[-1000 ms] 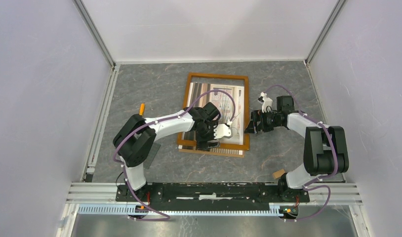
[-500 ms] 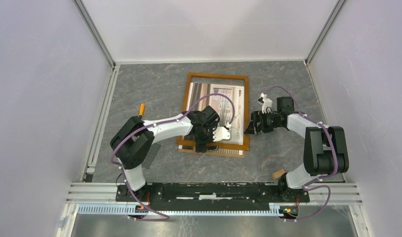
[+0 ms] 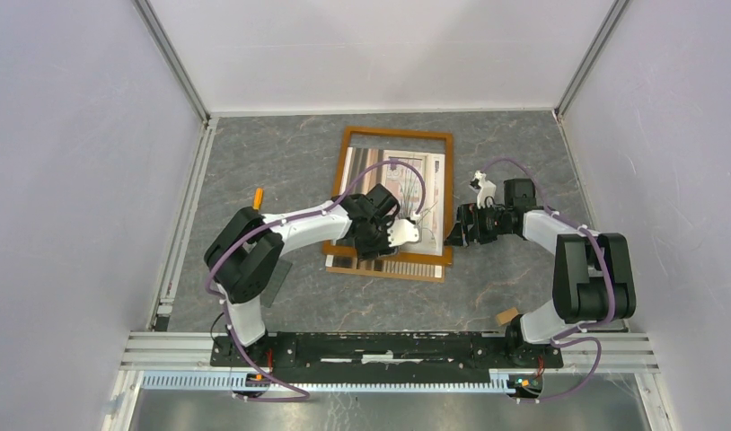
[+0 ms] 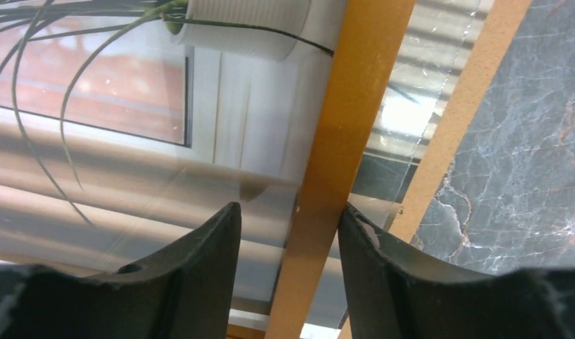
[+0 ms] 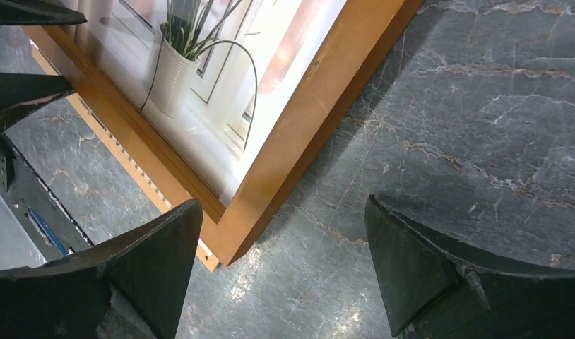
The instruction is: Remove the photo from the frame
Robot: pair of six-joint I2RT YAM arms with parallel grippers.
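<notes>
The frame (image 3: 445, 193), a narrow orange-brown wooden border, lies in the middle of the table. Inside it the photo (image 3: 407, 180) shows a potted plant at a window. My left gripper (image 3: 377, 250) hangs over the frame's near part. In the left wrist view its fingers (image 4: 200, 268) stand either side of one wooden bar (image 4: 341, 141), the right finger at the bar's edge and a gap on the left. The photo (image 4: 129, 106) lies under a clear sheet. My right gripper (image 3: 453, 233) is open beside the frame's right edge, near a frame corner (image 5: 270, 205).
A light brown backing board (image 4: 475, 92) pokes out past the frame bar. A small orange block (image 3: 258, 197) lies at the left, and a brown scrap (image 3: 506, 315) near the right arm's base. Grey walls close in both sides.
My left gripper dipped toward the frame's near edge, then came back up a little, and its jaws widened and then narrowed around the bar. The right arm has barely moved.
</notes>
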